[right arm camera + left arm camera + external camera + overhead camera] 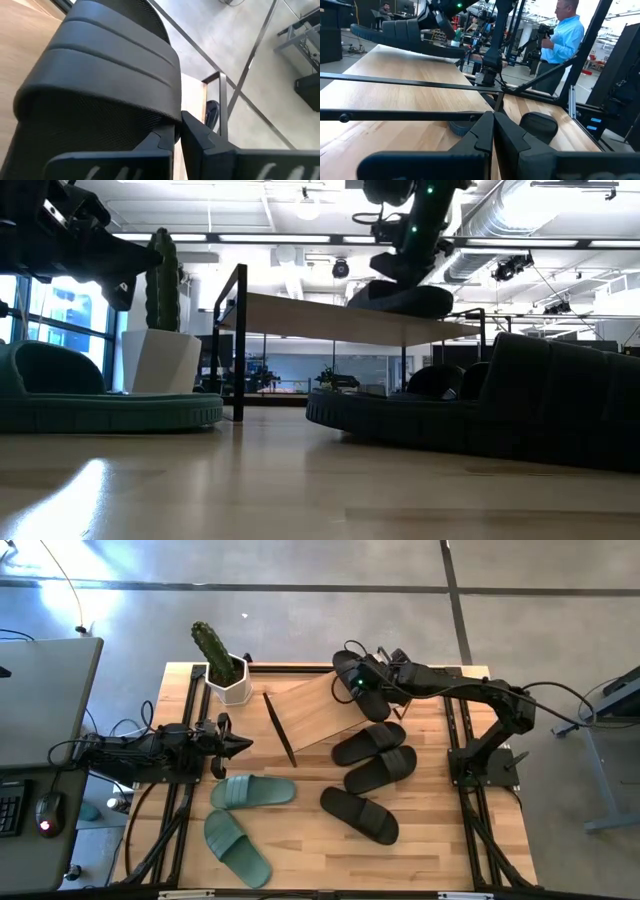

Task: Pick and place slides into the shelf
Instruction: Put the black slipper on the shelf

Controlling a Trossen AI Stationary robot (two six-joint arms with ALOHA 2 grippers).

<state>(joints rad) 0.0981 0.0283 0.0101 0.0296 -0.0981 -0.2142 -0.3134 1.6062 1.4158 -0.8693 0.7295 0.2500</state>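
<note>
My right gripper (358, 683) is shut on a black slide (349, 668) over the far right corner of the shelf (310, 712). The shelf is a light wooden board on a thin black frame. In the low view this slide (402, 299) hangs right at the shelf's top board (330, 318). Three more black slides (368, 743) (381, 769) (360, 815) lie flat on the table in front of the shelf. Two green slides (252, 790) (237, 847) lie at the near left. My left gripper (240, 745) waits shut at the left, pointing level at the shelf. My right gripper pinches the black slide between its two fingers (161, 142) at the side edge by the ribbed strap (167, 120). It comes from the table's right, slanting down. The slide lies about level below the fingers (400, 275). Whether its sole touches the top board I cannot tell.
A white pot with a cactus (226, 672) stands at the shelf's far left corner. Black rails (462, 740) run along the table's sides. A person in a blue shirt (567, 35) stands in the room beyond the table. Bare wood lies between the green and black slides (305, 830).
</note>
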